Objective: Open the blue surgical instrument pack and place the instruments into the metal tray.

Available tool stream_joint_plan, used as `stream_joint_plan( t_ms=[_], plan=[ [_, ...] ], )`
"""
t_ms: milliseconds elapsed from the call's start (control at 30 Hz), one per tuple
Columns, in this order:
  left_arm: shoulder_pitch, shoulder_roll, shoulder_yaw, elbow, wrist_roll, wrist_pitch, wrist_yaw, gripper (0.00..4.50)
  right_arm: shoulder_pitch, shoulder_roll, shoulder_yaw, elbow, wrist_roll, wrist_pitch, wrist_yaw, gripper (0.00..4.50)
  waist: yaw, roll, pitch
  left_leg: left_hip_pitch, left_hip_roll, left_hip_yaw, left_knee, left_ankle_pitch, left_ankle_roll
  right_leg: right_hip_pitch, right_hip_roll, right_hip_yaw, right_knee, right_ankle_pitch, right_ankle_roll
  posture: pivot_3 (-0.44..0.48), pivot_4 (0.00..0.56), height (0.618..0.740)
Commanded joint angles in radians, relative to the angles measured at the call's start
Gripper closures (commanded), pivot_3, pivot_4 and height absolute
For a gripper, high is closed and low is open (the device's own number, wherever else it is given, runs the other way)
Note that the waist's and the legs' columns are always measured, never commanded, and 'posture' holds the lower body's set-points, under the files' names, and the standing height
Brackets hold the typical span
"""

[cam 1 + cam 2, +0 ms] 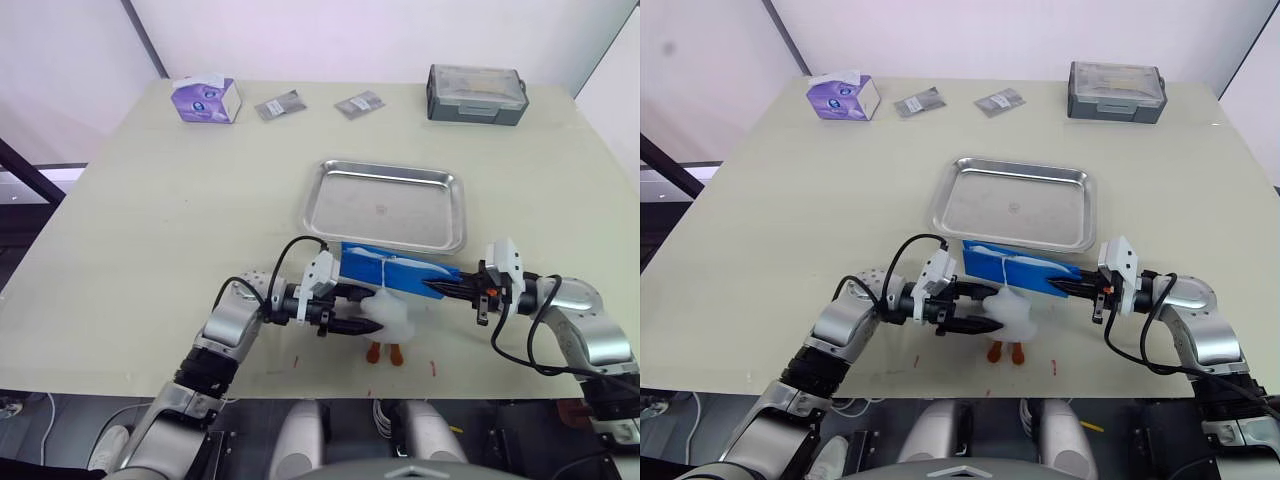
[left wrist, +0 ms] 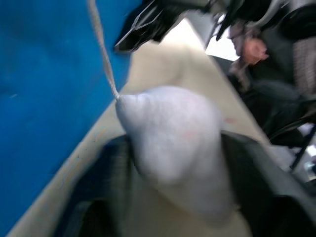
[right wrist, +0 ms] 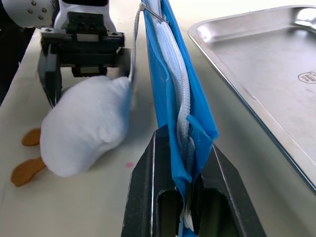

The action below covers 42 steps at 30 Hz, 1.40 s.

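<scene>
My right gripper [image 3: 185, 197] pinched the blue pack [image 1: 398, 270] on edge, just in front of the tray [image 1: 385, 204]; left fingers [image 1: 975, 326] were closing on the white plush zipper pull [image 1: 1012, 312]; I judged a steady sideways pull best, right hand anchoring, pack kept low over the counter [image 1: 150, 220].

Pale cream counter [image 1: 130, 230]. The metal tray [image 1: 386, 205] sits near the middle; along the far edge lie a purple tissue box [image 1: 205, 99], two small grey packets [image 1: 279, 105] [image 1: 359, 104] and a grey lidded box [image 1: 476, 94]. Near the front edge, a white plush toy with orange feet [image 1: 389, 322] beside small red marks [image 1: 433, 368].
</scene>
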Motion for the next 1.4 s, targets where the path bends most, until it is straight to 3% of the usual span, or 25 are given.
stream_joint_plan(
  t_ms=[33,100,133,467,667,1067,1400],
  plan=[
    [0.017,0.032,0.038,-0.064,-0.061,0.028,-0.04,3.51,-0.005,-0.003,-0.031,-0.035,0.027,-0.018,0.005,4.5,-0.001,0.0,0.0,0.0,0.0,0.0,0.0,0.0,0.0,0.0,0.0,0.0,0.0,0.0,0.0,0.0,0.15,0.738],
    [0.02,0.052,0.052,-0.081,-0.079,0.044,-0.046,4.29,-0.002,-0.005,-0.032,-0.036,0.03,-0.019,0.009,4.5,-0.001,0.0,0.0,0.0,0.0,0.0,0.0,0.0,0.0,0.0,0.0,0.0,0.0,0.0,0.0,0.0,0.15,0.738],
    [0.019,0.066,0.064,-0.09,-0.091,0.056,-0.05,4.4,-0.001,-0.005,-0.033,-0.038,0.032,-0.018,0.01,4.5,0.0,0.0,0.0,0.0,0.0,0.0,0.0,0.0,0.0,0.0,0.0,0.0,0.0,0.0,0.0,0.0,0.15,0.738],
    [-0.043,0.248,0.198,-0.043,-0.136,0.099,-0.113,4.4,0.009,-0.02,-0.043,-0.06,0.056,-0.008,0.03,4.5,0.001,0.0,0.0,0.0,0.0,0.0,0.0,0.0,0.0,0.0,0.0,0.0,0.0,0.0,0.0,0.0,0.15,0.738],
    [-0.103,0.345,0.27,0.1,-0.117,0.094,-0.137,4.4,0.024,-0.028,-0.054,-0.087,0.079,-0.003,0.04,4.5,0.0,0.0,0.0,0.0,0.0,0.0,0.0,0.0,0.0,0.0,0.0,-0.001,0.0,0.0,0.0,0.0,0.15,0.738],
    [-0.139,0.43,0.291,0.259,-0.074,0.06,-0.194,4.4,0.024,-0.006,-0.095,-0.146,0.189,0.055,0.011,4.5,-0.001,0.0,0.0,0.0,0.0,0.0,0.0,0.0,0.0,-0.001,0.0,-0.001,0.0,0.0,0.0,0.0,0.15,0.738],
    [-0.095,0.436,0.275,0.166,-0.112,0.135,-0.213,4.4,-0.02,0.086,-0.145,-0.254,0.389,0.221,-0.112,4.5,-0.001,0.0,0.001,-0.001,0.0,0.0,0.0,0.0,0.0,-0.001,0.0,-0.001,0.0,0.0,0.0,0.0,0.15,0.738]
  ],
)
